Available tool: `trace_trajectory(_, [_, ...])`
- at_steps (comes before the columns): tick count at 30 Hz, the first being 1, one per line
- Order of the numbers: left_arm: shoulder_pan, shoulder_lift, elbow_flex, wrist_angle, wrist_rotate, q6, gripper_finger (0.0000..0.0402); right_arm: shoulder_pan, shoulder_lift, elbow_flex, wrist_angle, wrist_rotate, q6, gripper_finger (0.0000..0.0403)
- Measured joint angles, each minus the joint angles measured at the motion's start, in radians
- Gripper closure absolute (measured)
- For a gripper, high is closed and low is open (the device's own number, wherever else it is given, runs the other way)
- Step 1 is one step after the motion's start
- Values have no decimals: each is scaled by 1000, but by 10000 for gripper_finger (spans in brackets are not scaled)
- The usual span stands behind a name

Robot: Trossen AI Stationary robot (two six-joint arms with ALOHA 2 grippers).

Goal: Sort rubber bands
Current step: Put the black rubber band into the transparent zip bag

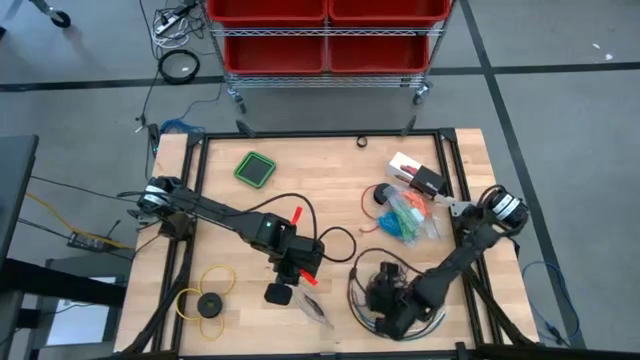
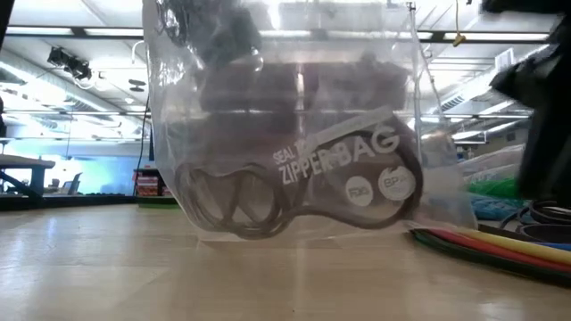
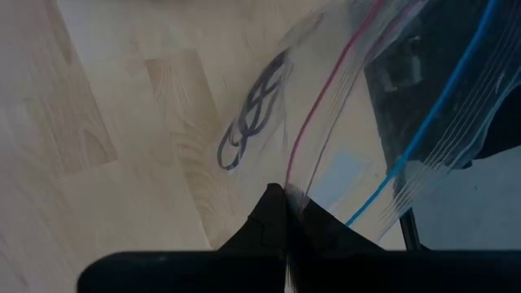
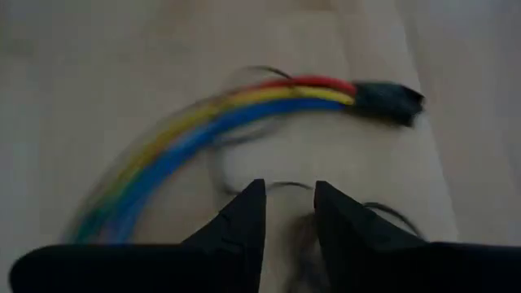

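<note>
table point(image 1: 470, 165): pale wood, matt, visible grain | zipper bag point(image 2: 294, 134): clear glossy plastic film, creased | rubber bands point(image 3: 252, 122): dark, thin, smooth | cables point(image 4: 228, 114): smooth coloured plastic sheath | bins point(image 1: 325, 30): red glossy plastic

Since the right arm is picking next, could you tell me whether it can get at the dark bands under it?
Probably yes: the right gripper hovers open just over the dark bands on bare wood. The coloured cable curves just beyond them, seemingly out of the way.

Bare table point(image 1: 330, 165) lies open across the middle back, between the green pad point(image 1: 255, 168) and the band pile point(image 1: 405, 215). Cables point(image 1: 365, 300) crowd the front right, the bag point(image 1: 312, 305) the front centre, the yellow ring point(image 1: 205, 297) the front left
</note>
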Motion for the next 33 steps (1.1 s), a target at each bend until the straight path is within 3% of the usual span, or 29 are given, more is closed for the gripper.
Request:
trace_trajectory(6, [0, 0, 0, 0, 0, 0, 401, -68, 0, -80, 41, -3, -28, 307])
trace_trajectory(13, [0, 0, 0, 0, 0, 0, 401, -121, -4, -103, 83, -184, -59, 328])
trace_trajectory(33, [-7, 0, 0, 4, -11, 1, 401, -138, -56, -105, 120, -120, -45, 335])
